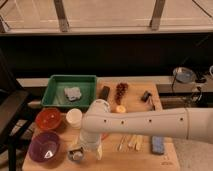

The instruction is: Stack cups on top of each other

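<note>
A cream-white cup (74, 117) stands upright on the wooden table, between the orange bowl and my arm. A shiny steel cup (75, 154) sits near the table's front edge, right of the purple bowl. My gripper (83, 149) hangs from the thick white arm that reaches in from the right. It is low over the table, right at the steel cup and partly covering it. The light-blue cup is hidden or out of view.
An orange bowl (48, 119) and a purple bowl (44, 146) sit at the front left. A green tray (55, 91) holds a grey object. Grapes (121, 90), dark items (104, 92), wooden cutlery (129, 142) and a blue sponge (158, 145) lie to the right.
</note>
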Motion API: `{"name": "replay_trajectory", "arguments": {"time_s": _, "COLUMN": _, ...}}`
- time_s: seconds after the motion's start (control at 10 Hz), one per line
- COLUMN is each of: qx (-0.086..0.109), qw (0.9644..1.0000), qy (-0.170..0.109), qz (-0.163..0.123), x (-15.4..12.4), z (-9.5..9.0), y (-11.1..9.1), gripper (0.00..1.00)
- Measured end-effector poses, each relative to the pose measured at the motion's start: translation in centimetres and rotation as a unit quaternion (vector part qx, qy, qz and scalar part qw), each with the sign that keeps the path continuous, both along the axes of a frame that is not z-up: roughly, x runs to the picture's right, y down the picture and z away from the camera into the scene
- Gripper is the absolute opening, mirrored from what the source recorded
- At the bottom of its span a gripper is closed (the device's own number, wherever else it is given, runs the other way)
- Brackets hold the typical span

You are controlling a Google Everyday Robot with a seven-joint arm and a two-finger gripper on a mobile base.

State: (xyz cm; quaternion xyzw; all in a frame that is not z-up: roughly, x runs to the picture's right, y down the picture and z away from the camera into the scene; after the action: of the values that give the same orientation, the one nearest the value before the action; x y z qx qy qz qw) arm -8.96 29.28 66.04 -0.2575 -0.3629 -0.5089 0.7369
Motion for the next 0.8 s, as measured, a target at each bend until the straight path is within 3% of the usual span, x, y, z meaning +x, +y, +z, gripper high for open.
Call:
{"name": "replay_trajectory", "arguments": {"time_s": 0.5, "qx": -0.027, "qw": 0.9993, "qy": -0.017, "qz": 0.019, "x": 0.5, "z": 2.6, "y": 2.5, "gripper": 0.78}}
{"name": "replay_trajectory", "arguments": {"time_s": 0.7, "qx": -0.035, "qw": 0.9987, "qy": -0.03, "qz": 0.022, "x": 0.0, "z": 3.3, "y": 3.2, "gripper": 0.7}}
{"name": "replay_trajectory", "arguments": {"time_s": 0.8, "qx": -0.034, "qw": 0.9985, "qy": -0.036, "qz": 0.021, "x": -0.4, "z": 3.4, "y": 3.3, "gripper": 0.57}}
